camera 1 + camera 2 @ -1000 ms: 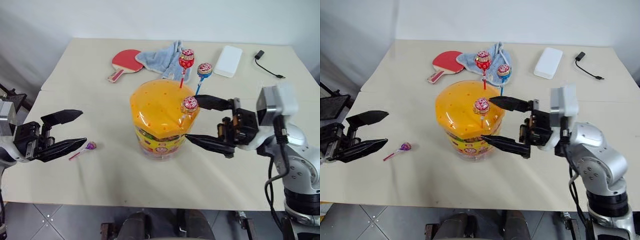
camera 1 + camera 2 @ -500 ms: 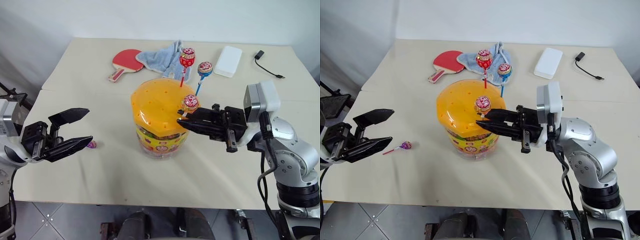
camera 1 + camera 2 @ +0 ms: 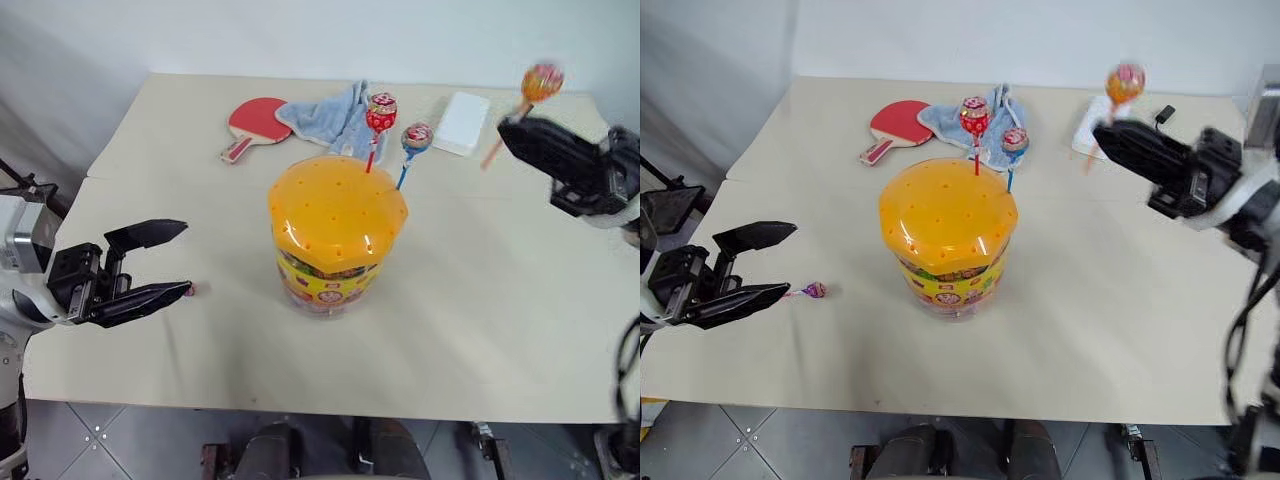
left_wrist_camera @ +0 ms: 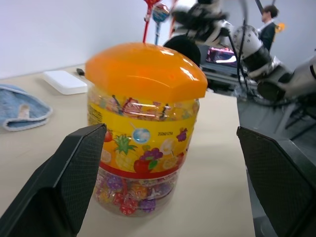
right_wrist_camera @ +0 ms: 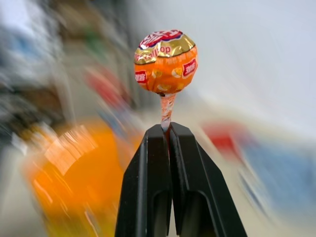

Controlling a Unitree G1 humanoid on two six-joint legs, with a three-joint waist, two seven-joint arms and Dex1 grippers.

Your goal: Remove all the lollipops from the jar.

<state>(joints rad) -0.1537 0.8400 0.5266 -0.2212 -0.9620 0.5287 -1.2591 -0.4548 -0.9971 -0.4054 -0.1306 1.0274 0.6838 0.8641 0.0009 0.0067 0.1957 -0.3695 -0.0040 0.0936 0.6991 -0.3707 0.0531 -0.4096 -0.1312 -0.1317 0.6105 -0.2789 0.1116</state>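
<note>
A pale worktop is seen from above. At the lower left of the frame the left gripper hovers with its two black fingers spread wide, holding nothing. Just beside its lower fingertip a purple lollipop lies flat on the worktop. In the centre stands the jar, a clear tub with a domed orange lid and a yellow and red label. Two lollipops stand upright in the far side of the lid: a red one and, to its right, a blue-stick one. Behind the jar, toward the upper left, lie a red paddle and a blue cloth. A white box lies at upper centre right, with a black cable near it. At the upper right of the frame the right gripper, raised above the worktop and well apart from the jar, is clamped on the stick of an orange lollipop, its candy head pointing upward.
</note>
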